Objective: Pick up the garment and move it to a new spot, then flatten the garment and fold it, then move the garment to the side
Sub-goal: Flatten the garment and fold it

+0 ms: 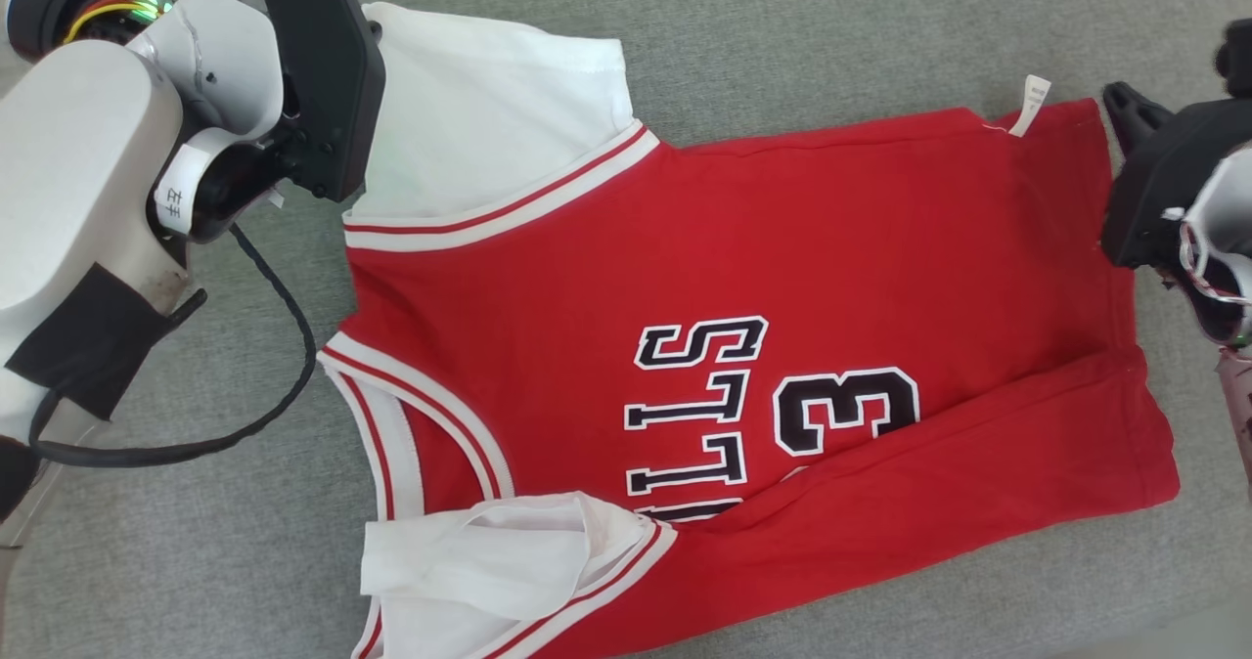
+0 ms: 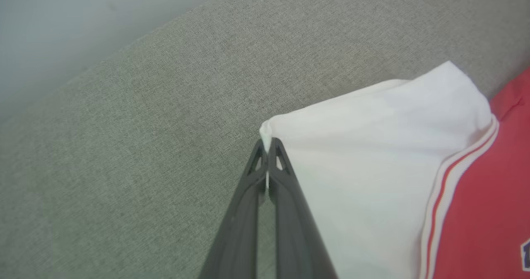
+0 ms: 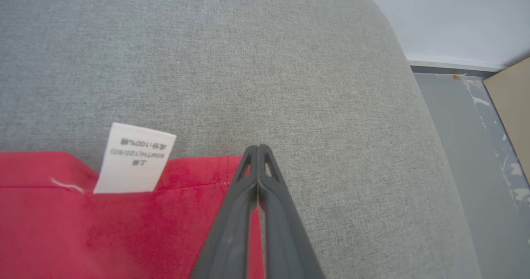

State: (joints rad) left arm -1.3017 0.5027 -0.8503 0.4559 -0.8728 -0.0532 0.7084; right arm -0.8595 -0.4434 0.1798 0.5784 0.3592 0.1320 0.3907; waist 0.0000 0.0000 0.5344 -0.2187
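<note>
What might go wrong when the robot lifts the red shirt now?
The left jaws pinch only the tip of the white sleeve; it may slip out.
The right jaws close at the red hem's very edge; they may have missed it.
The other sleeve is bunched and may stay creased.

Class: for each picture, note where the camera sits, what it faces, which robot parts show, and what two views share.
Head view: on the head, facing down at the jersey on the cushion; both arms show.
Left wrist view: along the left hand, shut on the white sleeve.
Right wrist view: along the right hand, shut at the red hem by the label.
Shared: the label, in head and right wrist views.
</note>
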